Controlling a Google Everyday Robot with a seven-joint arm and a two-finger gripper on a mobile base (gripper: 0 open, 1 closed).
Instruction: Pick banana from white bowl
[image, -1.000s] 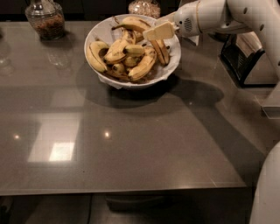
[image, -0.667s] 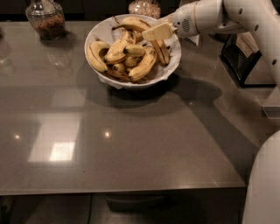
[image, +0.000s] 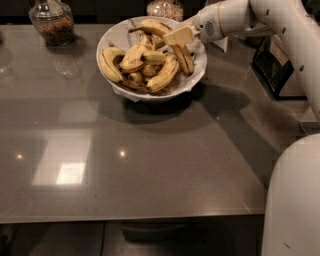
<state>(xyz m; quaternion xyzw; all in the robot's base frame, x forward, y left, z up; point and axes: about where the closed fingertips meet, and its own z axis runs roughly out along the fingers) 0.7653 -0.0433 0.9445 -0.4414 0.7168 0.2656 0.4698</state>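
The white bowl (image: 114, 36) stands at the back middle of the grey table and holds several bananas. The long arched banana (image: 152, 25), yellow with brown streaks, lies along the far right of the pile and curves down toward the bowl's right rim. My gripper (image: 179, 37) reaches in from the right on the white arm. It sits on this banana at the top right of the pile and hides its middle part. Shorter, plumper bananas (image: 162, 76) lie below and to the left of it.
A glass jar with dark contents (image: 51, 22) stands at the back left, and another jar (image: 165, 9) just behind the bowl. A black object (image: 272, 65) sits at the right edge. The table's front edge (image: 135, 214) runs below, and my white body (image: 295, 200) is at the lower right.
The gripper has shifted very slightly left and down over the pile. The bowl and the bananas have not visibly moved.
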